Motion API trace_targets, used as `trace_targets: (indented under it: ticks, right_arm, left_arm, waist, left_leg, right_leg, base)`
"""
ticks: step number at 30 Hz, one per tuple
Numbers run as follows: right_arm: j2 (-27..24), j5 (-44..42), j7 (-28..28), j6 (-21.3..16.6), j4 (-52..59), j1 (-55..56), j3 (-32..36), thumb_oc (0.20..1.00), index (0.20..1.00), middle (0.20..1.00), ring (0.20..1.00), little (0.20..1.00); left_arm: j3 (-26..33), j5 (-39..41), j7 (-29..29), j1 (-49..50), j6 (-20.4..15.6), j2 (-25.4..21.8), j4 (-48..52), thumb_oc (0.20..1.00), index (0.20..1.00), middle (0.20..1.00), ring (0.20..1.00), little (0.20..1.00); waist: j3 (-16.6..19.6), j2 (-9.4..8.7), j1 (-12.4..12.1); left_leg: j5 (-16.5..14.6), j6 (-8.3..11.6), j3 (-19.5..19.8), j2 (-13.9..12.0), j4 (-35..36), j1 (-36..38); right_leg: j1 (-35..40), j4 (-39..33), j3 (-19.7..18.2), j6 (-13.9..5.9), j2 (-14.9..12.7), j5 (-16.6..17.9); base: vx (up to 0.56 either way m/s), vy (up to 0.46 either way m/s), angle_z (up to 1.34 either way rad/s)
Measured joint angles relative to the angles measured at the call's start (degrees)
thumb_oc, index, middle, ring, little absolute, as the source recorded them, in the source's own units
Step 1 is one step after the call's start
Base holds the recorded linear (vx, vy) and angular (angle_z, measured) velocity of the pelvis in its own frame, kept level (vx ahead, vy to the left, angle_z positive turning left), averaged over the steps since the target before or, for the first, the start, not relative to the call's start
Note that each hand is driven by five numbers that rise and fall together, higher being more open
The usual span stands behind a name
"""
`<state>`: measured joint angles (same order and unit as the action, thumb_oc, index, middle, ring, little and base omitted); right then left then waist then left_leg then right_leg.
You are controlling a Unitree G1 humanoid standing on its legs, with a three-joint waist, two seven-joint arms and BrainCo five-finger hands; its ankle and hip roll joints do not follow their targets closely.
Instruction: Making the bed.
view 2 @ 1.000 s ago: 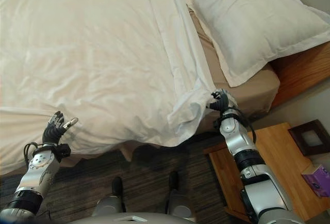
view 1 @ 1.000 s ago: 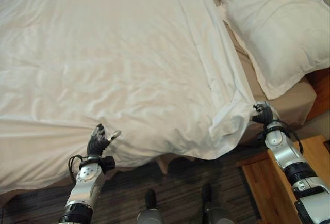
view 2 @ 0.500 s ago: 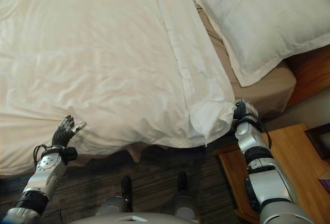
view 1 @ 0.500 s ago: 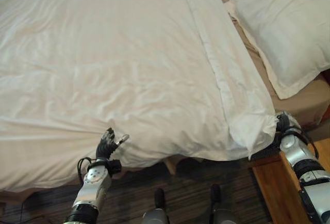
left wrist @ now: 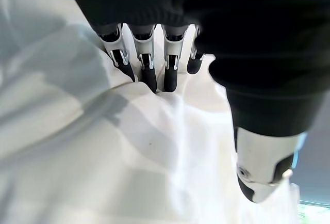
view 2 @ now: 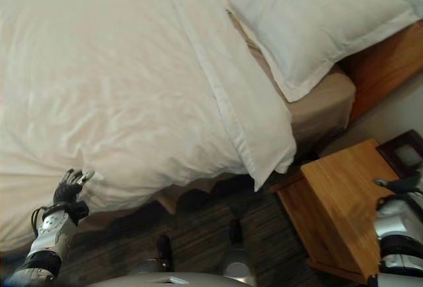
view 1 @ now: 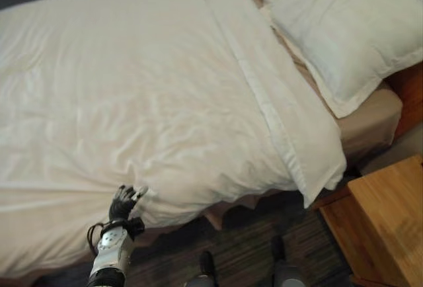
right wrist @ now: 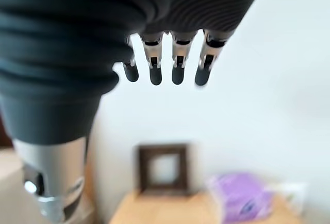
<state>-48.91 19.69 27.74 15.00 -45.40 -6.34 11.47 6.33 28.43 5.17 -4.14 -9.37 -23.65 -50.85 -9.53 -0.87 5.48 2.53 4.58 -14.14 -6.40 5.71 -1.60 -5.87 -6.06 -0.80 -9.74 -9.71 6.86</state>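
Note:
A white duvet (view 1: 145, 102) covers the bed, with a folded-back band (view 1: 281, 112) running along its head end. Its near corner (view 1: 320, 181) hangs loose over the bed's side. A white pillow (view 1: 337, 29) lies on the tan sheet (view 1: 367, 118) at the head. My left hand (view 1: 123, 201) is at the duvet's near hanging edge, open, its fingertips (left wrist: 149, 77) pressing into the cloth and the thumb held apart. My right hand (view 2: 398, 184) hovers open over the nightstand, away from the bed, fingers (right wrist: 154, 61) straight and holding nothing.
A wooden nightstand (view 1: 383, 214) stands by the bed's head corner. On it are a dark picture frame (view 2: 404, 158) and a purple package (right wrist: 242, 198) by the wall. A wooden headboard (view 2: 386, 55) rises behind the pillow. Dark striped carpet (view 1: 244, 247) lies below the bed's edge.
My right hand has let go of the duvet's corner and drawn back over the nightstand; the corner now hangs free. The view has shifted. My left hand stays at the duvet's edge.

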Motion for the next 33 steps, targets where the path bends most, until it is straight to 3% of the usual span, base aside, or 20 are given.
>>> trace_targets:
  ticks: [6,8,10,12,13,16,19,21,26,33]
  right_arm:
    - [0.1,0.0,2.0,-0.5,8.0,2.1,0.6,1.000,1.000,1.000,1.000,1.000]
    - [1.5,-3.3,3.7,-0.9,12.8,1.5,2.3,1.000,1.000,1.000,1.000,1.000]
    - [5.4,-11.1,5.8,-5.6,19.9,0.8,4.7,1.000,1.000,1.000,1.000,1.000]
    - [10.7,-21.6,6.3,-13.0,23.7,-1.4,5.2,0.200,0.200,0.200,0.200,0.200]
    - [15.1,-29.9,5.8,-16.8,24.7,-5.0,3.7,0.200,0.200,0.200,0.200,0.200]
    - [21.1,-41.5,2.3,-23.0,27.6,-8.8,0.3,0.200,0.200,0.200,0.200,0.200]
    - [33.3,-63.8,-6.8,-31.9,33.5,-14.3,-4.2,0.200,0.200,0.200,0.200,0.200]
    - [36.8,-72.8,-12.1,-35.6,34.4,-16.6,-5.8,0.200,0.200,0.200,0.200,0.200]
    - [37.5,-81.1,-16.6,-41.7,34.5,-22.4,-7.2,0.200,0.200,0.200,0.200,0.200]
    - [35.6,-81.6,-16.8,-43.0,29.5,-30.4,-7.2,0.200,0.200,0.200,0.200,0.200]
  left_arm:
    - [3.8,0.6,0.1,0.0,0.0,2.6,-2.2,1.000,1.000,1.000,1.000,1.000]
    - [4.2,3.2,1.2,1.3,0.7,2.9,1.8,1.000,1.000,1.000,1.000,1.000]
    - [4.1,5.2,2.6,3.1,0.9,3.9,5.1,1.000,1.000,1.000,1.000,1.000]
    - [4.1,5.4,3.9,3.6,0.7,4.5,6.6,1.000,1.000,1.000,1.000,1.000]
    - [4.0,6.9,4.8,3.9,0.7,4.5,7.9,1.000,1.000,1.000,1.000,1.000]
    - [2.8,8.8,5.5,4.1,0.6,4.7,10.0,1.000,1.000,1.000,1.000,1.000]
    - [-0.7,9.5,5.6,4.1,0.6,4.9,12.5,1.000,1.000,1.000,1.000,1.000]
    - [-1.9,9.5,4.3,4.1,0.6,5.1,14.0,1.000,1.000,1.000,1.000,1.000]
    - [-4.1,9.6,2.0,4.6,0.6,4.1,17.7,1.000,1.000,1.000,1.000,1.000]
    - [-6.5,11.9,0.2,1.8,-0.3,3.3,19.9,1.000,1.000,1.000,1.000,1.000]
  waist:
    - [0.6,1.20,-0.4]
    - [0.6,1.23,-0.8]
    - [0.4,0.90,-0.8]
    - [0.4,0.60,-1.0]
    - [0.3,0.38,-1.0]
    - [-0.1,-0.19,-1.6]
    - [-0.1,0.58,-3.0]
    - [-0.2,0.56,-4.2]
    - [-0.4,0.17,-5.6]
    - [-2.6,1.32,-7.3]
  left_leg:
    - [0.1,0.05,0.4,-1.4,0.0,0.2]
    - [0.3,0.27,0.6,-1.4,0.0,0.3]
    - [0.4,0.28,0.8,-1.5,0.0,0.7]
    - [0.6,0.17,0.9,-1.6,0.0,0.7]
    - [0.7,0.18,0.9,-1.6,0.0,0.8]
    - [1.0,0.47,1.1,-1.6,0.0,0.6]
    - [0.9,0.61,1.6,-1.6,0.0,0.5]
    - [1.1,0.77,2.5,-1.5,0.0,0.4]
    - [1.4,0.75,4.2,-1.3,-0.3,-0.5]
    - [2.9,1.18,6.9,-1.6,-0.3,-4.9]
  right_leg:
    - [0.4,0.0,0.4,0.55,1.2,0.0]
    - [0.7,0.0,0.6,0.69,1.4,-0.1]
    - [1.2,0.0,0.9,0.81,1.5,-0.1]
    - [1.3,0.0,1.2,1.13,1.5,-0.3]
    - [1.2,0.0,1.2,1.22,1.6,-0.1]
    - [1.3,0.0,1.6,1.29,1.5,0.2]
    - [1.4,0.0,1.9,1.27,1.5,0.0]
    - [1.9,0.0,2.9,1.35,1.5,0.0]
    - [2.2,0.1,4.8,1.39,1.2,-0.3]
    - [-0.5,0.1,7.3,1.22,1.5,-0.6]
  base:
    - [0.05,-0.022,0.03]
    - [0.05,-0.029,0.04]
    - [0.01,-0.036,0.05]
    - [0.03,-0.022,0.05]
    - [0.01,-0.018,0.04]
    - [0.02,-0.005,0.08]
    - [0.03,-0.014,0.07]
    - [0.04,-0.037,0.25]
    - [-0.04,-0.077,0.18]
    - [-0.11,-0.058,0.19]
